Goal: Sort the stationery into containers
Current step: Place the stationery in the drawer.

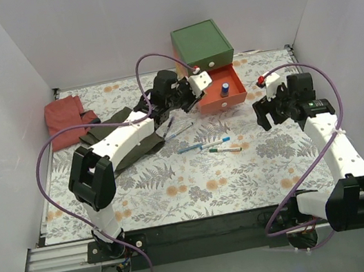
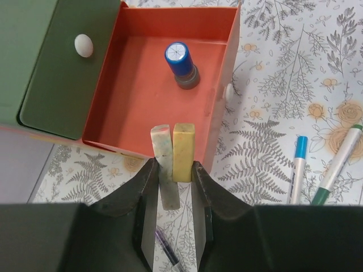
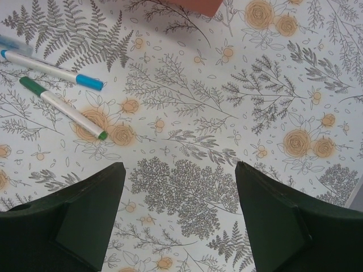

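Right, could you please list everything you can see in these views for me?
chest: one, green, far side of the table
red-orange drawer: one, pulled open from the chest
blue cylinder: one, standing in the red-orange drawer
small blocks: two, one yellow and one pale, at the drawer's near edge
pens: at least four, white with blue or green caps plus one purple, loose mid-table
red cloth: one, far left
dark green cloth: one, under the left arm
table: one, floral cover
left gripper: one, black, closed on the small blocks
right gripper: one, black, open above bare table
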### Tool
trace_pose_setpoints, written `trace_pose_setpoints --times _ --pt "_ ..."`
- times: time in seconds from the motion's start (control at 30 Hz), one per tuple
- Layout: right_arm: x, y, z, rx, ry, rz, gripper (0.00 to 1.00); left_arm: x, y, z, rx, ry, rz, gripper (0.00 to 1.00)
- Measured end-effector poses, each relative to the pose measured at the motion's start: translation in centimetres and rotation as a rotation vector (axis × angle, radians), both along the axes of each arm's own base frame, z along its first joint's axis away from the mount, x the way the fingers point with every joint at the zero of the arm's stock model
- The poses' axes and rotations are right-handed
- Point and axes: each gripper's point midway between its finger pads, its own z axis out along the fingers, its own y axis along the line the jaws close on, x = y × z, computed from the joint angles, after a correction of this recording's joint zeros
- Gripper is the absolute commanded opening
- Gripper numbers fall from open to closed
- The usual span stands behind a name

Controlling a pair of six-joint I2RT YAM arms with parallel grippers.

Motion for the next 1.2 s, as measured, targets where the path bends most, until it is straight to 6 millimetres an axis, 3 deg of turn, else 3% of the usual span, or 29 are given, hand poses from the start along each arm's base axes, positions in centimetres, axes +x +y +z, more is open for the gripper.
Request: trace_pose_setpoints --times 0.3,0.37,0.5,0.7,0.87,0.93,0.97,1.07,1.2 --pt "-0.9 -0.4 -1.5 0.005 0.036 -0.016 0.88 1.6 -1.0 2.9 -0.097 -0.132 0.0 0.0" --pt "-0.8 -0.8 -1.5 0.008 0.038 -0.032 0.88 1.7 -1.2 2.7 -0.112 -0.158 -0.008 0.0" --pt "-0.8 -1.2 -1.5 0.018 0.042 -0.058 0.88 2.7 -2.3 0.5 -0.129 -0.18 -0.021 0.0" --pt "-0.8 -1.5 -1.6 0.02 0.044 -0.068 0.88 4.3 -3.5 -5.2 -0.101 -0.129 -0.014 0.0" --pt "-0.8 -1.6 -1.8 0.025 0.051 -0.071 0.88 5.1 -3.9 -6.0 -0.103 -0.128 -0.001 0.02" --pt "-0.8 -1.6 -1.9 0.027 0.057 -0.071 0.88 5.5 -4.1 -5.3 -0.116 -0.146 0.001 0.1" --pt "-0.7 -1.5 -2.0 0.029 0.06 -0.069 0.88 5.7 -4.2 -5.0 -0.121 -0.154 0.003 0.25" --pt "-0.7 -1.4 -2.1 0.036 0.065 -0.064 0.88 6.0 -4.3 -4.0 -0.133 -0.178 0.007 0.49" --pt "-0.7 -1.3 -2.2 0.042 0.072 -0.063 0.88 6.5 -4.3 -3.3 -0.139 -0.207 0.021 0.63"
